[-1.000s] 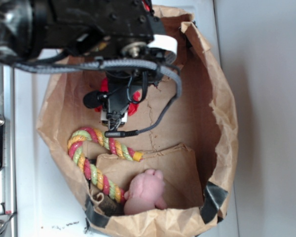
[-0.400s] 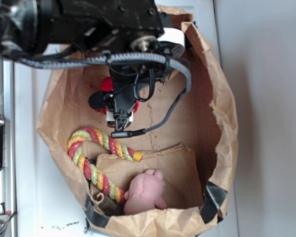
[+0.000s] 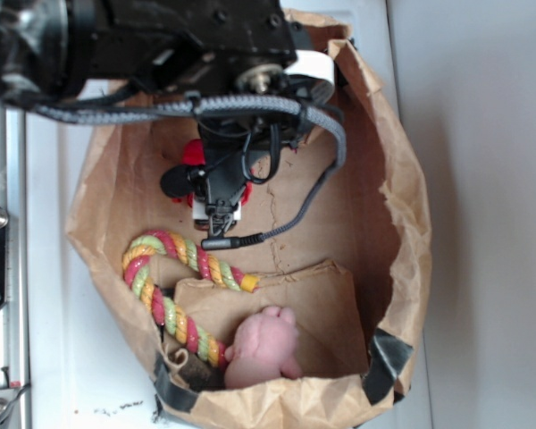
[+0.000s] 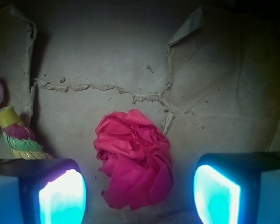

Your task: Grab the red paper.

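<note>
In the wrist view the hand [image 4: 139,198] stands wide open and holds nothing, its two glowing pads [image 4: 63,198] at the 8 and 4 o'clock corners with the red paper [image 4: 134,163] lying on the brown floor of the paper bag [image 4: 107,56] in the gap between them, touching neither. In the exterior view the black arm reaches down into the bag from 11 o'clock and hides most of the red paper [image 3: 193,152], only small red bits showing around it. The red-yellow-green rope toy [image 3: 174,286] lies toward 7 o'clock inside the bag, well apart from the paper, and the pale pink plush lump [image 3: 263,347] sits at 6 o'clock near the bag's rim.
</note>
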`<action>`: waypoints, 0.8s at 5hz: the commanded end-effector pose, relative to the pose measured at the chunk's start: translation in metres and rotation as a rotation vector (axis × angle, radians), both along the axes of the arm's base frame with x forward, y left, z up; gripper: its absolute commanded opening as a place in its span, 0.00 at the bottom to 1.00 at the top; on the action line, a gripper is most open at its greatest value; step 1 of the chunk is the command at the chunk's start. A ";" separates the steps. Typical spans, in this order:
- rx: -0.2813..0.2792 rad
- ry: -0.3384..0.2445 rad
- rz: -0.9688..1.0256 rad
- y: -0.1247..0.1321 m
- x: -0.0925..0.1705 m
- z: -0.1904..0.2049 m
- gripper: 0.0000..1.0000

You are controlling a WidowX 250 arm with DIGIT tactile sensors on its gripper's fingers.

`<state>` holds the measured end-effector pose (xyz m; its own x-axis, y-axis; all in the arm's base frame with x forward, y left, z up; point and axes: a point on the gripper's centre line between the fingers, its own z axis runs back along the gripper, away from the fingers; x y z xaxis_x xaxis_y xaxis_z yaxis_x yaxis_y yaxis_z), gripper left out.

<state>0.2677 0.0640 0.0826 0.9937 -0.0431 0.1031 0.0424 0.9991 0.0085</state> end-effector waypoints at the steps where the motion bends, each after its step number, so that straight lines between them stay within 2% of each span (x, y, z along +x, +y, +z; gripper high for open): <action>1: 0.003 -0.077 -0.047 -0.001 0.012 0.009 1.00; 2: -0.006 -0.098 -0.051 -0.007 0.014 0.003 1.00; 4: -0.004 -0.094 -0.060 -0.015 0.020 -0.009 1.00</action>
